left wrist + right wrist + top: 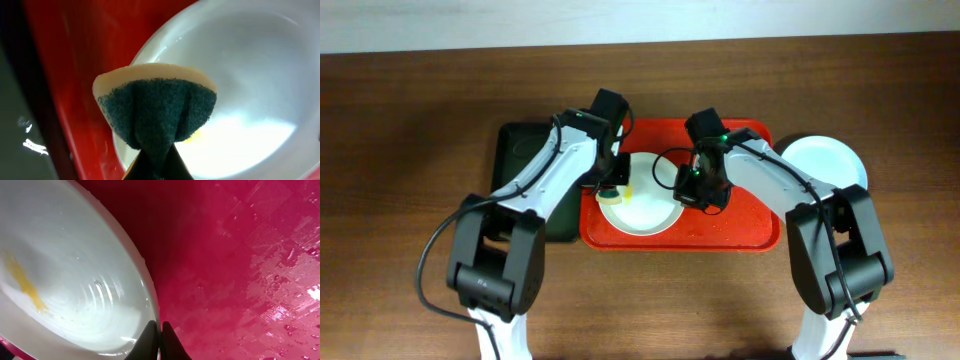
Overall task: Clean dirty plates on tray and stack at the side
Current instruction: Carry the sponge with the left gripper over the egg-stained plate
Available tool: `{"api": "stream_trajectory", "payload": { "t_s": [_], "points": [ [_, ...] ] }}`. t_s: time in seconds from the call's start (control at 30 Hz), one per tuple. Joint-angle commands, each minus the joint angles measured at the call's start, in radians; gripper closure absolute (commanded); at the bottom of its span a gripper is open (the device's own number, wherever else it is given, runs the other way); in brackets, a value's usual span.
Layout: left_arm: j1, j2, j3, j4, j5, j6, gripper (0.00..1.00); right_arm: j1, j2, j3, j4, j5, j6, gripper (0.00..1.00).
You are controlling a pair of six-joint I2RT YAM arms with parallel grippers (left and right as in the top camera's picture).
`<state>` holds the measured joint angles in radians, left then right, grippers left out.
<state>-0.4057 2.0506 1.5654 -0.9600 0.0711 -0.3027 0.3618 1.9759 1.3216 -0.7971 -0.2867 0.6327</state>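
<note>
A pale plate (pixel 645 205) lies in the red tray (pixel 740 225). My left gripper (pixel 610 190) is shut on a sponge (pixel 611 197) with a green scouring face and holds it over the plate's left rim. In the left wrist view the sponge (pixel 157 107) hangs over the plate (pixel 240 75), with a yellow smear (pixel 196 135) right beside it. My right gripper (pixel 695 195) is shut on the plate's right rim. The right wrist view shows its fingers (pixel 160 335) pinching that rim, and a yellow smear (pixel 22 280) on the plate (pixel 65 280). Another pale plate (pixel 825 160) sits on the table right of the tray.
A dark tray (pixel 520 150) lies against the red tray's left side, under my left arm. The red tray floor (pixel 240 255) is wet with droplets. Brown tabletop surrounds both trays.
</note>
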Motion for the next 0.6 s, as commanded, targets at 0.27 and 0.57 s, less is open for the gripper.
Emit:
{"api": "stream_trajectory", "payload": {
  "t_s": [0.27, 0.57],
  "points": [
    [-0.063, 0.16, 0.004, 0.08, -0.058, -0.042, 1.0, 0.043, 0.011, -0.016, 0.013, 0.036, 0.012, 0.96],
    [-0.062, 0.228, 0.014, 0.081, 0.314, 0.172, 1.0, 0.043, 0.011, -0.113, 0.105, 0.015, 0.011, 0.96]
  ]
}}
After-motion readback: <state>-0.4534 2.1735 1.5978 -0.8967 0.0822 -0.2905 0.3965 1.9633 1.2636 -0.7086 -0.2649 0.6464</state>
